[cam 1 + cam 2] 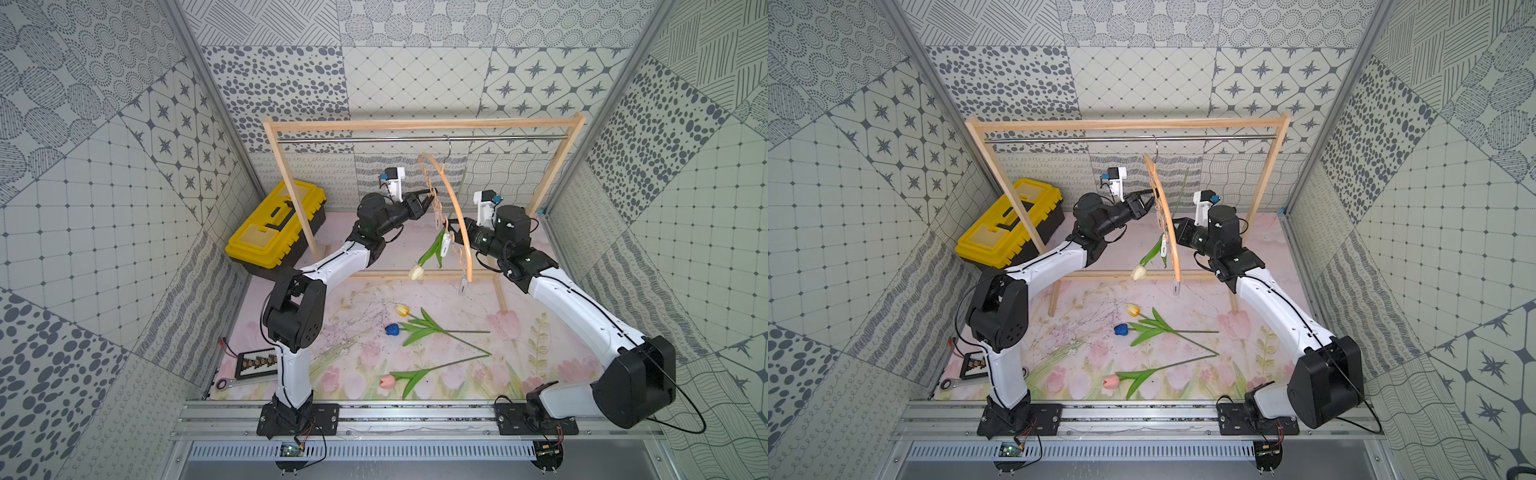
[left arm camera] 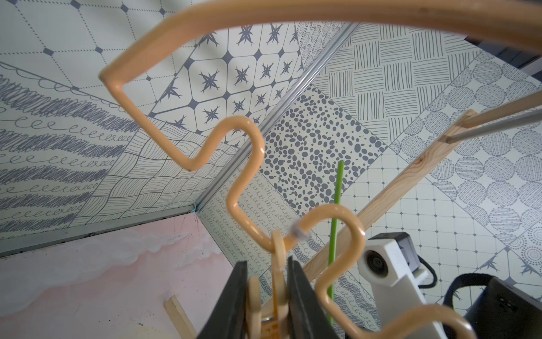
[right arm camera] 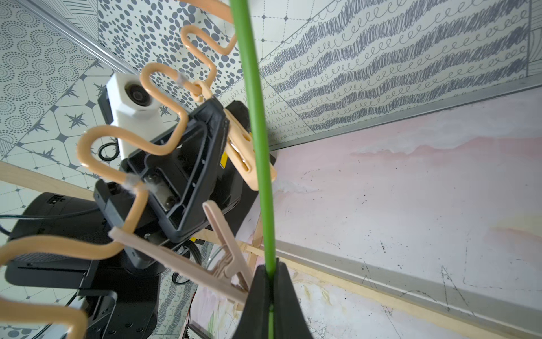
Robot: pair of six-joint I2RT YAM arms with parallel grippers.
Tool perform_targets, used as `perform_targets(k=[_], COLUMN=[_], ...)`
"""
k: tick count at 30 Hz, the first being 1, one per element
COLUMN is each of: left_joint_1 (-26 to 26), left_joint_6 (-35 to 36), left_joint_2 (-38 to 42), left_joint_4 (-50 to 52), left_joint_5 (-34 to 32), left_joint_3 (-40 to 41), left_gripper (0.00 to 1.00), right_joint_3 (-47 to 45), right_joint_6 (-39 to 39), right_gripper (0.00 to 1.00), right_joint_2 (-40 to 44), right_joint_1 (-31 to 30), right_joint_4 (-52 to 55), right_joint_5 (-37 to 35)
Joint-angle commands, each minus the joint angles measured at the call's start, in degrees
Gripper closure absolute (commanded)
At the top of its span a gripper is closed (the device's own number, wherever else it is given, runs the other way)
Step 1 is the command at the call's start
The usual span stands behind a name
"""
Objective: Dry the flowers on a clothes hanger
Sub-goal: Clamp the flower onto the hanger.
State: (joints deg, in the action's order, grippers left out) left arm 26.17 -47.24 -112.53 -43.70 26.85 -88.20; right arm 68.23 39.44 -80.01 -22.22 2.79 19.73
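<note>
Mid-frame in both top views, the cream tulip [image 1: 417,272] is held by its stem in the clamped right gripper [image 3: 270,267], just beside a clothespin [image 2: 281,296] of the clothes hanger [image 1: 457,208] that is seemingly squeezed by the left gripper [image 2: 266,261].

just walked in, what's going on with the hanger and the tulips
The robot is pegging tulips onto the clothes hanger, which hangs from the steel rail. The left gripper has its fingers closed on a clothespin on the hanger's wavy bar. The right gripper pinches the green stem of the cream-white tulip, head down, beside that pin. Whether the stem is clipped yet is unclear. The yellow-orange tulip, blue tulip and pink tulip lie on the mat.
</note>
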Motion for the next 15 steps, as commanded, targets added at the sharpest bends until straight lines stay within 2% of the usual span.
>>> perform_targets(k=[1, 7, 15], left_joint_1=[0.5, 0.86, 0.94], left_joint_6=[-2.84, -0.29, 1.5], left_joint_2=[0.25, 2.35, 2.83], left_joint_4=[-7.43, -6.16, -4.74], left_joint_5=[1.1, 0.57, 1.18], left_joint_3=[0.99, 2.69, 2.18], left_gripper=[1.0, 1.0, 1.0], right_joint_3=[0.03, 3.85, 6.57], right_joint_6=[-0.48, -0.3, -1.02], right_gripper=[1.0, 1.0, 1.0], right_joint_2=[-1.53, -5.49, -6.65], right_joint_1=[1.35, 2.0, 2.0], right_joint_4=[-4.78, -5.17, -4.21], right_joint_5=[5.83, 13.49, 15.54])
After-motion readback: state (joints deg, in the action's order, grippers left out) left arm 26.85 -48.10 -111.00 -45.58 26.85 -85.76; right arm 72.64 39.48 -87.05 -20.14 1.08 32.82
